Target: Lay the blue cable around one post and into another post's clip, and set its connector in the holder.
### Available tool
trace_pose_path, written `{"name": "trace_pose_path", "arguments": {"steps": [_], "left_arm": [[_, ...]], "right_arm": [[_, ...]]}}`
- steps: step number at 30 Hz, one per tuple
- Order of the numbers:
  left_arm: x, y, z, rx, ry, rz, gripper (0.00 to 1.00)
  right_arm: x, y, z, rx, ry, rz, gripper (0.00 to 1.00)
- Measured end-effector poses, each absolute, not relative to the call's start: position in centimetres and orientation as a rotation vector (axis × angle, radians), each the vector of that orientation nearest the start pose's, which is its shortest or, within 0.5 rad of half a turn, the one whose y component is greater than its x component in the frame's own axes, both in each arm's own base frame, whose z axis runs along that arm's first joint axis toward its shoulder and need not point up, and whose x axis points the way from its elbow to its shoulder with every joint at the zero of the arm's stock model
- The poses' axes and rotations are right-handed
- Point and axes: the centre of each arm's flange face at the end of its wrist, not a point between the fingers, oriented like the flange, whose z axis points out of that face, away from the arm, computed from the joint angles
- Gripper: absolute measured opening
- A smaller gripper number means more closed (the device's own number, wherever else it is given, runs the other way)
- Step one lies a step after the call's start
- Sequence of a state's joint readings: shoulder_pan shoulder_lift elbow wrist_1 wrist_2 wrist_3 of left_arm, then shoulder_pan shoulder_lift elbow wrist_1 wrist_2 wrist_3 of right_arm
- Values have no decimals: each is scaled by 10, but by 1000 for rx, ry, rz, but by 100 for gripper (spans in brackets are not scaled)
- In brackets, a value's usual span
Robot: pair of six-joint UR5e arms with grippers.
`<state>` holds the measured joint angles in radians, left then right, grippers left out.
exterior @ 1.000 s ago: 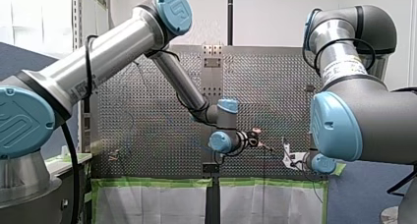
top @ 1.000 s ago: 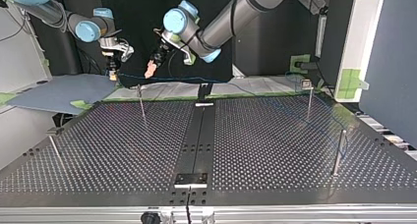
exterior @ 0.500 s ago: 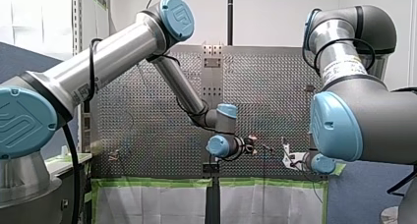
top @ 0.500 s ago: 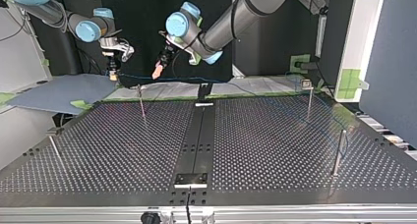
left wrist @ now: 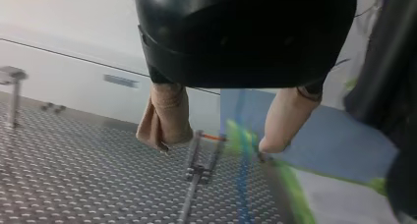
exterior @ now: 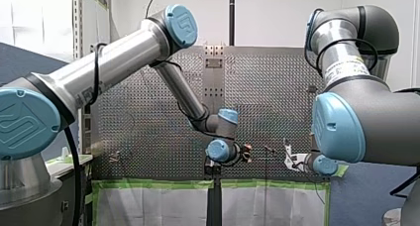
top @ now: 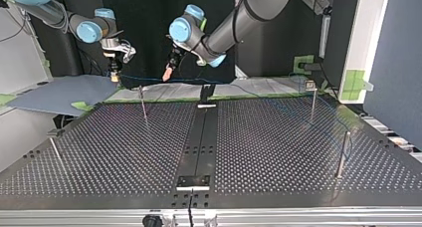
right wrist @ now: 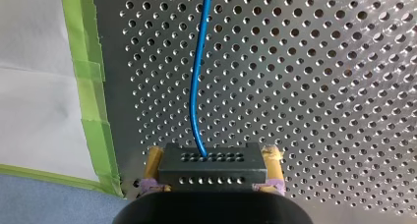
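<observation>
Pinching the connector (right wrist: 212, 169) in my right gripper (right wrist: 213, 155), trailing the blue cable (right wrist: 195, 86) lengthwise straight ahead from the connector over the worktop (right wrist: 319, 86), and hovering my left gripper (left wrist: 214, 144) spread astride that run, near the connector.

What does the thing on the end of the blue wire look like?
In the right wrist view, find the perforated table and follow the blue cable across it to my right gripper. The connector is the black block between its yellow pads, the only thing the cable plugs into.
</observation>
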<state>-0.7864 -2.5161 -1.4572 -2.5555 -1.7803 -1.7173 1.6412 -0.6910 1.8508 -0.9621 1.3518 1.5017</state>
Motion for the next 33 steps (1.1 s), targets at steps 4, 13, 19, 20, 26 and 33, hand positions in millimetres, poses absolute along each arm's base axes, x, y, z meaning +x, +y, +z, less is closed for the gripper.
{"name": "trace_pose_path", "arguments": {"steps": [4, 13, 19, 20, 26, 33], "left_arm": [[404, -563, -12, 431, 1800, -449, 100], [429, -566, -5, 353, 1760, -403, 100], [443, -562, 1, 313, 1760, -350, 100], [445, -561, 1, 309, 1762, -341, 100], [451, -554, 2, 285, 1766, -306, 100], [451, -558, 4, 274, 1741, -309, 67]], "right_arm": [[194, -548, -43, 1594, -1152, 1288, 28], [196, -547, -43, 1598, -1149, 1288, 28], [196, -547, -43, 1598, -1149, 1289, 28], [195, -547, -43, 1597, -1149, 1288, 28], [192, -549, -43, 1592, -1160, 1282, 28], [187, -553, -42, 1587, -1185, 1252, 28]]}}
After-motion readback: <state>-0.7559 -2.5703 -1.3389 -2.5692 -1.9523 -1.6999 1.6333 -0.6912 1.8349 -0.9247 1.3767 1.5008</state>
